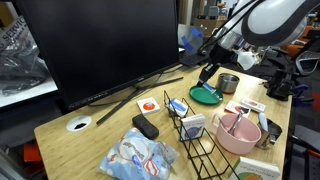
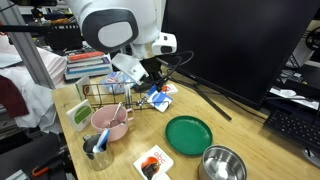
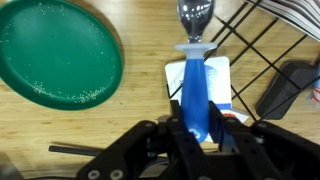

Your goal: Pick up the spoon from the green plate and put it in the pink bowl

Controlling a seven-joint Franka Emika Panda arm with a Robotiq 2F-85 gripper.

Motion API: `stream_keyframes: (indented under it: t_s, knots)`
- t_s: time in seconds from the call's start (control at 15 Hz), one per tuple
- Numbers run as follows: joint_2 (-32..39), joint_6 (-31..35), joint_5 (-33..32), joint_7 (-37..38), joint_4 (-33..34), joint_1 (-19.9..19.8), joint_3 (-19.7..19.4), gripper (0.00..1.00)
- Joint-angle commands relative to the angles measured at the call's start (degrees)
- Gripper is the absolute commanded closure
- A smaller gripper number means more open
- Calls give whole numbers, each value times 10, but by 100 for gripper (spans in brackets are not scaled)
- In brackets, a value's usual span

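Observation:
My gripper [image 3: 197,128] is shut on the blue handle of the spoon [image 3: 196,90]; the spoon's silvery scoop points away from me in the wrist view. The green plate [image 3: 60,55] lies bare to the left of the spoon in that view. In both exterior views the gripper [image 1: 208,70] [image 2: 150,76] hangs above the table, between the green plate [image 1: 205,96] [image 2: 189,134] and the wire rack. The pink bowl [image 1: 237,134] [image 2: 110,124] stands near the table edge with a silvery utensil in it.
A black wire rack [image 1: 195,135] [image 2: 105,92] stands next to the bowl. A metal cup [image 1: 229,83] [image 2: 222,165] stands by the plate. A large monitor [image 1: 100,40] fills the back. A white card [image 3: 218,78] and a black object [image 3: 285,90] lie below the spoon.

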Motion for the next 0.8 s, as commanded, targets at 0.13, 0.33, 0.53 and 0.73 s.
stream_keyframes:
  t_s: [0.13, 0.33, 0.53, 0.73]
  knots:
    - [-7, 4, 10, -13, -4, 10, -4, 93]
    - [-36, 27, 21, -18, -32, 23, 2, 93]
    - [-73, 56, -24, 32, -80, 35, -6, 93]
    - [-123, 73, -57, 91, -142, 35, -10, 93]
